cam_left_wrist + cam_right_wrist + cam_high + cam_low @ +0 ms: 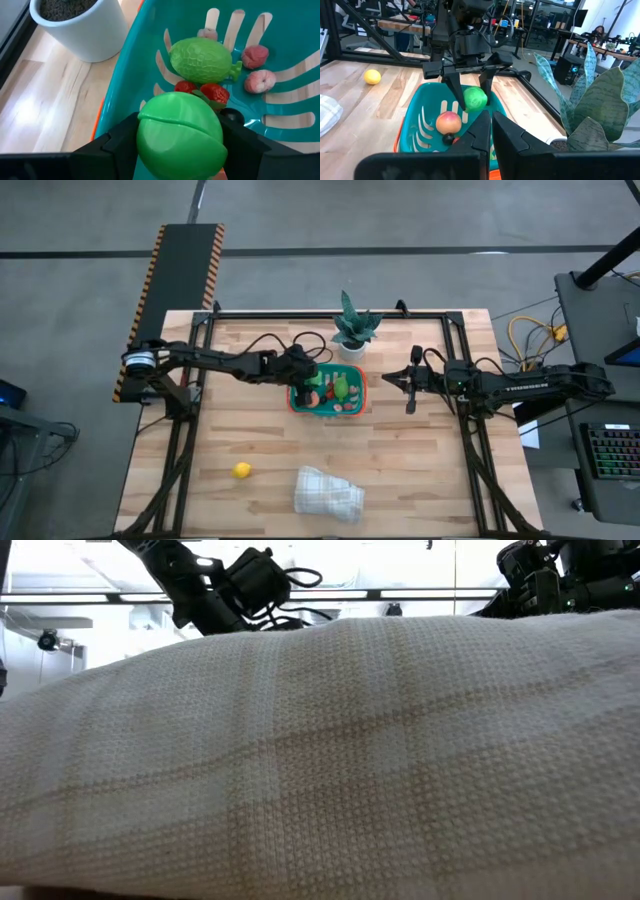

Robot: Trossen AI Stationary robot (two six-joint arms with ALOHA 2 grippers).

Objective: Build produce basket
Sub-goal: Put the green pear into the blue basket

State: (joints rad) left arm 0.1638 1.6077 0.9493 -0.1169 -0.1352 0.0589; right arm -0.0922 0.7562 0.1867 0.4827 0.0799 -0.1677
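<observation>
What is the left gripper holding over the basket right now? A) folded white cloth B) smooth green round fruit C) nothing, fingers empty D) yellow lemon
B: the left gripper has its fingers clamped on a smooth green round fruit just above the teal basket; the yellow lemon and the white cloth lie on the table.

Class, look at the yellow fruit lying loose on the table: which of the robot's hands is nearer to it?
Left. The left hand holds a green fruit over the basket, closer to the yellow fruit; the right hand waits shut beyond the basket's other side.
</observation>
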